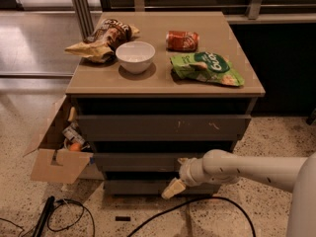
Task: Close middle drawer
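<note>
The middle drawer [138,162] is the second of three grey-brown fronts in the cabinet [163,85]. Its front is plain, with a dark gap above it. It stands further back than the scratched top front [163,127]. The lowest front [143,186] sits below it. My gripper [175,181] is at the end of the white arm [247,169], which comes in from the right. It hangs low in front of the cabinet, at the right part of the middle front's lower edge and over the lowest front.
On the cabinet top lie a white bowl [135,57], a brown snack bag [101,38], a red can [182,40] and a green chip bag [207,68]. An open cardboard box [54,159] stands against the cabinet's left side. Black cables [74,211] run across the floor.
</note>
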{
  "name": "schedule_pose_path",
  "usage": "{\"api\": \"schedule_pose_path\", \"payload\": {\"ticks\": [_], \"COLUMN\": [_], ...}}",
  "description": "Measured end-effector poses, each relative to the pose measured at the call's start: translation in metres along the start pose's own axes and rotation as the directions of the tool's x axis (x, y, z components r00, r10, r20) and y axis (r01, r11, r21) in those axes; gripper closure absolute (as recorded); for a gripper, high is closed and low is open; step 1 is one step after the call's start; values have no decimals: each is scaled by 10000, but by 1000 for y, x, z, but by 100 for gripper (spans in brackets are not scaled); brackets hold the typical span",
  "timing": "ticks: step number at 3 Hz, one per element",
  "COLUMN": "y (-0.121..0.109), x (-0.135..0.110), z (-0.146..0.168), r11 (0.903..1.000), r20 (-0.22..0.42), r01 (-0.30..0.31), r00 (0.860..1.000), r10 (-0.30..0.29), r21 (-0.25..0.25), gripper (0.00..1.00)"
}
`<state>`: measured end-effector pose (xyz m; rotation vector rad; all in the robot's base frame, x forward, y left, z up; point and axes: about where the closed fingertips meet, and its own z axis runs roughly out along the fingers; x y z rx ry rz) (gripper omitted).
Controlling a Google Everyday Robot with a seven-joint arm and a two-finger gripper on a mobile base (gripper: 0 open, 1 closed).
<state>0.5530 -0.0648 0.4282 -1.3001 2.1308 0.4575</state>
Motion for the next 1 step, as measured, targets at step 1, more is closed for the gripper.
{"api": "schedule_pose_path", "payload": {"ticks": [1], "y": [0], "x": [0], "z": [0], "r11": [10000], "r20": [0], "r01": [0], "r00": [10000], "r10": [0], "r21": [-1], "gripper": [0]}}
